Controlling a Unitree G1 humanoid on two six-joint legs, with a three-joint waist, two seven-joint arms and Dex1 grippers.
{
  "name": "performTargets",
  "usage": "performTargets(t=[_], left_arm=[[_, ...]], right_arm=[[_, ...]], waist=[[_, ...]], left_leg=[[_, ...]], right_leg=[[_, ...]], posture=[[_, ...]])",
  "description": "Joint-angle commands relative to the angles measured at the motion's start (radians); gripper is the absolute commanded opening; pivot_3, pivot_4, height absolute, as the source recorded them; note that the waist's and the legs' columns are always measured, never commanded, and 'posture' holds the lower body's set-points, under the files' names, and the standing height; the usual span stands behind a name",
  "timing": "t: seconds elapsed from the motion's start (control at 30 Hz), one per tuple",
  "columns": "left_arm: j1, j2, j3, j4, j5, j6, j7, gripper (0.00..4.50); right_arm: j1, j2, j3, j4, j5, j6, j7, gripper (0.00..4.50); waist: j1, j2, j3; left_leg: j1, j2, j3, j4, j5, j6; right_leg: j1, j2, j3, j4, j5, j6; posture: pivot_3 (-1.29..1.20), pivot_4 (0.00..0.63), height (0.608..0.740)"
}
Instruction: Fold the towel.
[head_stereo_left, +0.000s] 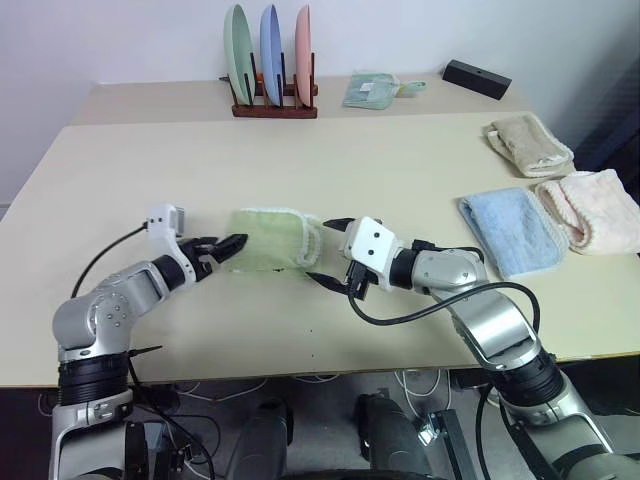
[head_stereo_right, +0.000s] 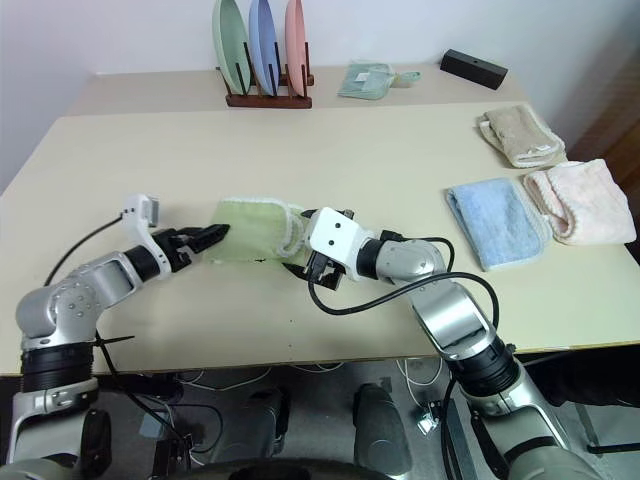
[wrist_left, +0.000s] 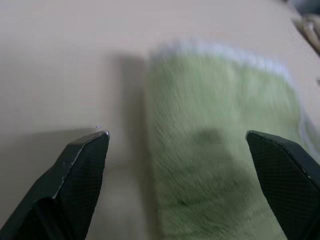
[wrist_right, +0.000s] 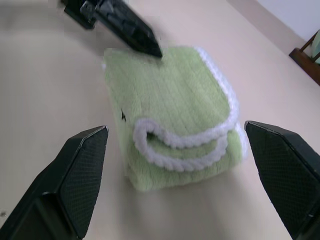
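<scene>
The towel (head_stereo_left: 275, 240) is light green with white edging and lies folded into a small thick packet on the cream table (head_stereo_left: 300, 160), its rolled edge (wrist_right: 180, 145) facing my right gripper. A small dark mark (wrist_right: 123, 115) shows on its top layer. My left gripper (head_stereo_left: 232, 245) is open at the towel's left end, and its fingertips (wrist_right: 145, 42) just reach that edge. To the right of the towel my right gripper (head_stereo_left: 322, 250) is open, a short gap away. Neither gripper holds anything.
To the right lie a folded blue towel (head_stereo_left: 510, 230), a pink one (head_stereo_left: 590, 210) and a beige one (head_stereo_left: 528, 145). At the back stand a wooden rack with three plates (head_stereo_left: 272, 60), a small green dustpan (head_stereo_left: 372, 90) and a black box (head_stereo_left: 476, 78).
</scene>
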Motion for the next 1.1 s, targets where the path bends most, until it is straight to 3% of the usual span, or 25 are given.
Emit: performTargets(t=[0.03,0.1,0.2,0.43,0.57,0.8,0.93,1.1], left_arm=[[-0.012,0.002,-0.038,0.008,0.005,0.012,-0.028,4.47],[-0.016,-0.016,-0.045,0.022,0.006,0.005,-0.029,4.47],[-0.019,-0.047,-0.039,0.025,0.002,-0.011,-0.020,3.66],[-0.006,-0.090,-0.017,-0.003,0.002,-0.038,0.003,0.11],[-0.020,-0.135,0.074,-0.034,-0.028,-0.116,0.044,0.04],[-0.150,-0.154,0.431,0.117,-0.003,-0.428,0.408,0.04],[-0.125,-0.121,0.510,0.201,0.017,-0.494,0.495,0.04],[-0.089,-0.156,0.572,0.261,-0.007,-0.515,0.617,0.04]], right_arm=[[-0.005,-0.013,-0.022,-0.063,0.007,-0.025,0.010,4.45],[-0.003,-0.018,-0.026,-0.074,0.010,-0.024,0.012,4.45],[0.001,-0.027,-0.026,-0.088,0.003,-0.026,0.012,4.50],[0.007,-0.033,-0.027,-0.092,0.002,-0.029,0.007,4.50],[0.012,-0.040,-0.021,-0.088,-0.007,-0.035,0.006,4.50],[0.053,-0.029,-0.048,-0.079,0.018,-0.036,-0.004,4.50],[0.083,-0.028,-0.059,-0.050,0.020,-0.061,-0.011,4.50],[0.097,-0.021,-0.062,-0.032,0.022,-0.078,-0.009,4.50]], waist=[[0.001,0.000,0.000],[0.001,0.000,0.000],[0.006,0.000,0.000],[0.004,0.000,0.000],[0.006,0.000,0.000],[-0.003,-0.002,0.001],[0.004,-0.003,0.000],[0.010,-0.006,0.000]], left_leg=[[0.000,0.000,0.000,0.000,0.000,0.000],[0.000,0.000,0.000,0.000,0.000,0.000],[0.000,0.000,0.000,0.000,0.000,0.000],[0.000,0.000,0.000,0.001,0.000,0.000],[0.000,0.000,0.000,0.001,0.000,0.000],[0.000,0.000,-0.001,0.001,0.000,0.000],[0.000,0.000,-0.001,0.000,0.000,0.000],[0.000,0.000,-0.001,0.004,0.000,0.000]], right_leg=[[0.000,0.000,0.000,0.000,0.000,0.000],[0.000,0.000,0.000,0.000,0.000,0.000],[0.001,0.000,0.000,-0.001,0.000,0.000],[0.001,0.000,0.000,-0.002,0.000,0.000],[0.002,0.000,0.000,-0.002,0.000,0.000],[0.001,0.000,-0.001,-0.002,0.000,0.000],[0.001,0.000,0.000,-0.003,0.000,0.000],[0.004,0.000,-0.001,-0.003,0.000,0.000]], posture=[[0.00,0.150,0.740],[0.00,0.150,0.740],[0.00,0.150,0.740],[0.00,0.150,0.740],[0.00,0.150,0.740],[0.00,0.150,0.740],[0.00,0.150,0.740],[0.00,0.150,0.740]])
